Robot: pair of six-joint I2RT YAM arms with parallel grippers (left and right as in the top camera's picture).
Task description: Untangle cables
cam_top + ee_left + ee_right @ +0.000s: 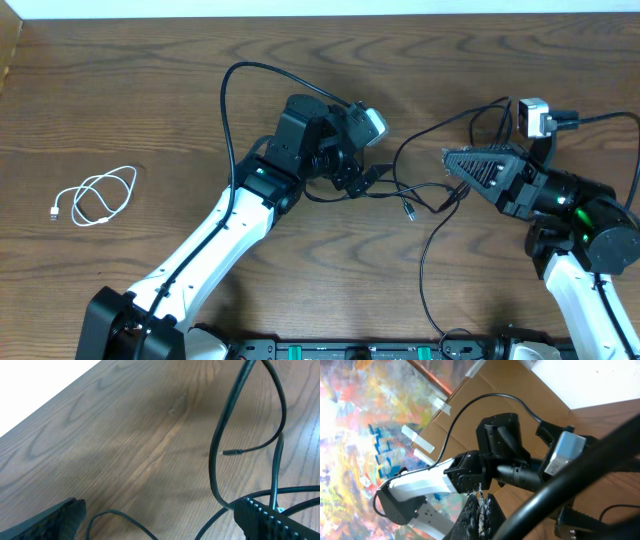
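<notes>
Black cables [408, 208] looped over the middle of the table [120, 90] and filled the gap between the left arm [215, 245] and the right arm [575, 215]. The left arm lay slanted across the near wood. A white cable [95, 197] sat far left, with bare wood around it and along the far edge.

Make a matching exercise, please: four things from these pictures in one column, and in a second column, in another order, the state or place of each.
Things:
1. white cable
2. black cables
3. left gripper
4. right gripper

States or places:
A. jaws closed
B. tangled in the middle of the table, between the two grippers
C. jaws wide open
D. coiled alone at the left side of the table

Pairs: 1-D, 2-B, 3-C, 4-A.
</notes>
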